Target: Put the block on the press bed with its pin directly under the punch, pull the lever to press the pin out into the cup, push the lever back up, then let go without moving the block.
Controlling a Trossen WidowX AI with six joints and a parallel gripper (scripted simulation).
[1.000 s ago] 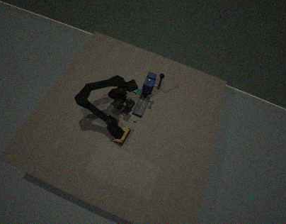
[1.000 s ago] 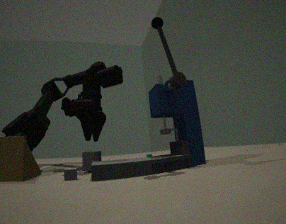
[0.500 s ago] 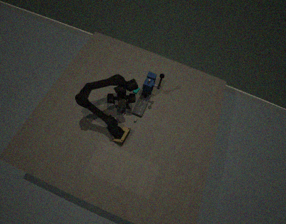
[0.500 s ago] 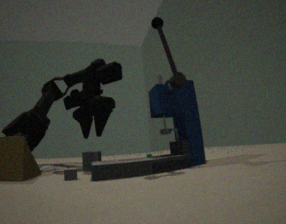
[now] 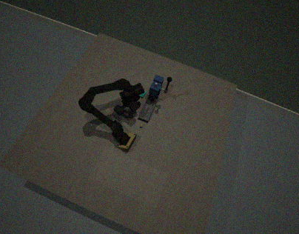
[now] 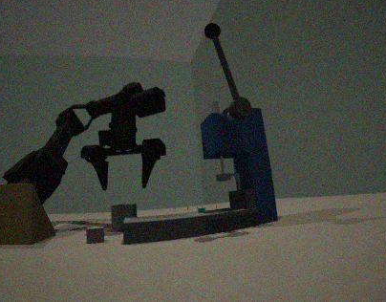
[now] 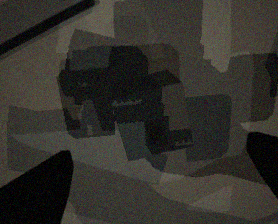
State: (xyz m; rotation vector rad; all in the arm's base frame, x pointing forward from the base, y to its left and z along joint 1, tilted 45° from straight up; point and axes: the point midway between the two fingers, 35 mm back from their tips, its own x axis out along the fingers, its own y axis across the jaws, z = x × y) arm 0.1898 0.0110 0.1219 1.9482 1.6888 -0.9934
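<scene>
My gripper [image 6: 124, 188] [image 7: 160, 149] is open and empty, fingers pointing down, above a grey block [image 6: 123, 213] that stands beyond the near end of the press bed [image 5: 146, 113] [image 6: 182, 227]. The block is not clearly made out in the dark wrist view. The blue press [image 5: 155, 88] [image 6: 259, 165] stands at the bed's far end, its thin punch [image 6: 223, 164] hanging over the bed. A dark block-like piece [image 6: 242, 199] sits by the press column. The lever [image 5: 167, 84] [image 6: 225, 67] is up, its ball at the top. No pin or cup can be made out clearly.
A small grey cube [image 6: 95, 235] lies near the bed's near end. A small teal thing [image 5: 142, 94] [image 6: 202, 209] is beside the press. The arm's yellow-brown base [image 5: 132, 141] [image 6: 15, 213] stands near the bed's near end.
</scene>
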